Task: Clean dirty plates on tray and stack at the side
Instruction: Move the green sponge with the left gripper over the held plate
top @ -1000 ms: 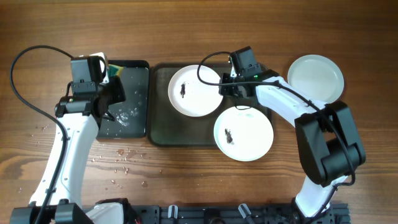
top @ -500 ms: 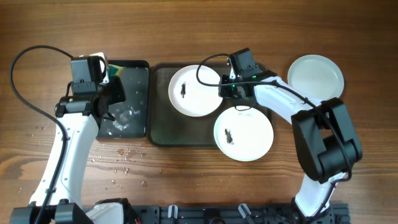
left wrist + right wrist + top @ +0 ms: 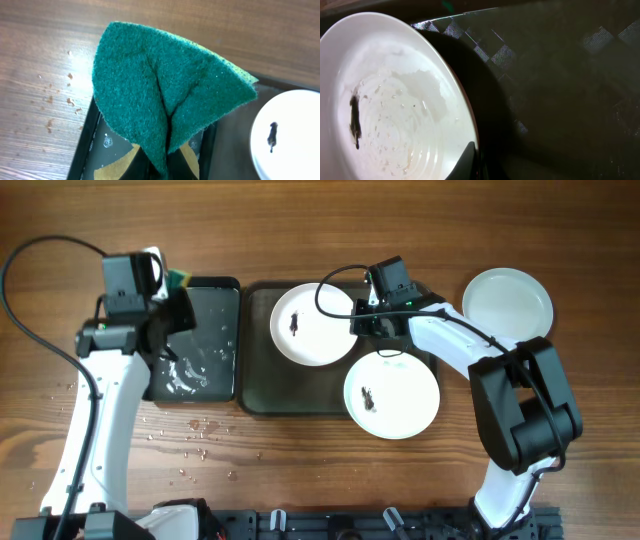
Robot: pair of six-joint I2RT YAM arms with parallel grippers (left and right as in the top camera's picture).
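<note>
1. Overhead. The tray (image 3: 262,388) sits at table centre. The first plate (image 3: 313,325), with a black smear, lies in the tray's 11 o'clock part.
2. The second plate (image 3: 391,395), also smeared, lies at the tray's 4 o'clock corner, part over the rim and onto the table (image 3: 420,240). The third plate (image 3: 508,305), unmarked, rests on the wood at 2 o'clock from the tray, apart from it.
3. The right gripper (image 3: 358,322) is at the first plate's 3 o'clock rim. The left gripper (image 3: 176,298) is over the 12 o'clock end of the black tray (image 3: 205,345), which carries water drops and lies just beside the tray at 9 o'clock.
4. Left wrist. The left gripper's jaws are clamped tight on a green sponge (image 3: 165,95), folded along a centre crease. The black tray is below, and the first plate shows at 4 o'clock.
5. Right wrist. The first plate fills the frame from 9 o'clock, wet, with the smear near its edge. A dark finger (image 3: 466,162) lies on its rim at 6 o'clock. The jaws are closed down on that rim, with bare tray to 3 o'clock.
</note>
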